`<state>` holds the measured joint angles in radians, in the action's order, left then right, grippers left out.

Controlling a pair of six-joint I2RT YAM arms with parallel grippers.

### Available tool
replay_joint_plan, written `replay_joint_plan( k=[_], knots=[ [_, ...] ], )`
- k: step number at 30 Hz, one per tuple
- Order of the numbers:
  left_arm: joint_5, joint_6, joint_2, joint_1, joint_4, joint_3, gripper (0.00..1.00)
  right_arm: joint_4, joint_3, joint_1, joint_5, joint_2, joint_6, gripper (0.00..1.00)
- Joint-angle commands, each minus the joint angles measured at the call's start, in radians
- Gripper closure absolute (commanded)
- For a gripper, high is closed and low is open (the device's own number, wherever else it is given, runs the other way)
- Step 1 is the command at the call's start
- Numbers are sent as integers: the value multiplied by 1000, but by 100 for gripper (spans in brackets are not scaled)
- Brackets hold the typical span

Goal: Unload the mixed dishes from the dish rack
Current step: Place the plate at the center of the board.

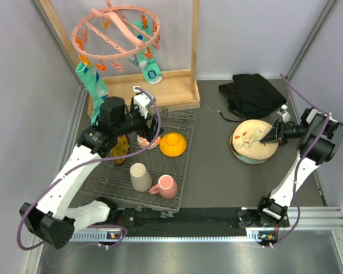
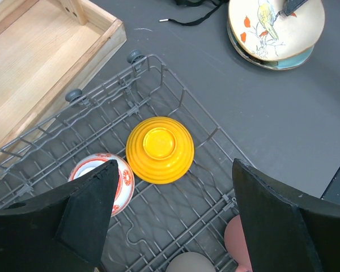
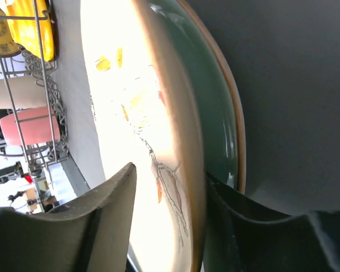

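dish rack (image 1: 184, 166) holds orange bowl (image 1: 172, 144), red-white bowl (image 2: 123, 177), beige cup (image 1: 140, 176), pink mug (image 1: 166, 186); bird-painted plate (image 1: 251, 140) lies stacked on the table (image 1: 217, 171). left gripper (image 2: 173, 190) hangs spread above the bowls; right gripper (image 1: 274, 137) straddles the plate's rim, pinching or not i cannot tell

Dish rack (image 2: 102, 113) grey metal wire; orange bowl (image 2: 160, 149) glossy, ridged; bird plate (image 2: 277, 25) glazed cream; frame (image 2: 45, 51) pale wood
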<state>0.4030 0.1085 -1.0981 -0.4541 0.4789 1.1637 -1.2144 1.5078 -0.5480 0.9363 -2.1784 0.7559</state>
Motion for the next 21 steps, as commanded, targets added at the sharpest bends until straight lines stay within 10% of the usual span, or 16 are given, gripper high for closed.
replay_joint_plan(
  k=[1, 21],
  knots=[
    [16, 17, 14, 2, -28, -9, 15, 13, 25, -12, 19, 8, 25, 54],
    [17, 40, 15, 3, -3, 1, 15, 105, -32, -23, -171, 198, -46, 35]
  ],
)
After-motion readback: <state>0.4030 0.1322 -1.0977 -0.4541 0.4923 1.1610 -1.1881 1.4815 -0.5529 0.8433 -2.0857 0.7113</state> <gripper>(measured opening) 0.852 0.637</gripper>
